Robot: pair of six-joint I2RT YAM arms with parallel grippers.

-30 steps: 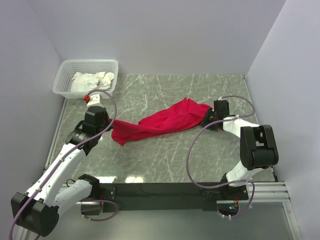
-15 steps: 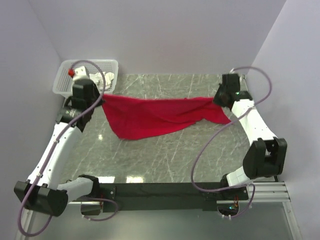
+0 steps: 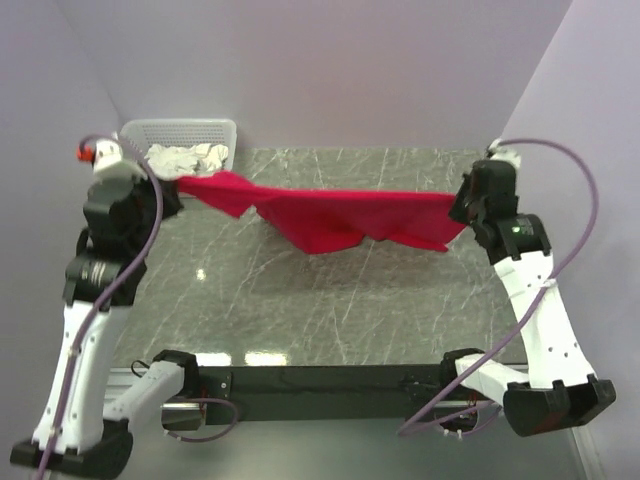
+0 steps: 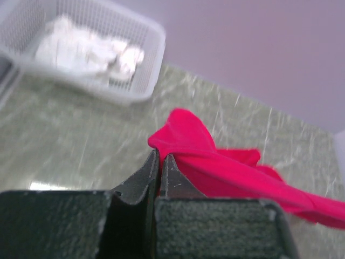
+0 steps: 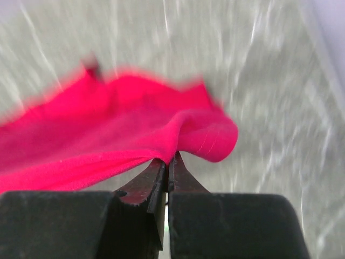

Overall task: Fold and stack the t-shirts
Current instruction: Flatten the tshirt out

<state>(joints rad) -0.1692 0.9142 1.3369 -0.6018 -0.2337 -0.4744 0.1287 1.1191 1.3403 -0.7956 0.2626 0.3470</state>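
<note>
The left claw (image 4: 160, 162) pinches the edge of the red shirt (image 4: 226, 170), its jaws pressed together on a raised fold. The shirt stretches off to the right above the marbled table (image 4: 70, 145). At upper left, a blurred white basket (image 4: 145, 65) holds white cloth (image 4: 86, 51), backed by a lilac wall (image 4: 259, 48).

Table top (image 3: 330, 300): grey-green marble pattern with pale veins, glossy. Small glare spot (image 3: 203, 272) toward 9 o'clock, a broader one near the edge at 6 o'clock. Back wall (image 3: 320, 70) at 12 o'clock, left wall (image 3: 40, 80) at 9, right wall (image 3: 590, 120) at 3: all plain pale lavender, matte. Black rail (image 3: 320, 381) spans the table's edge at 6 o'clock.
</note>
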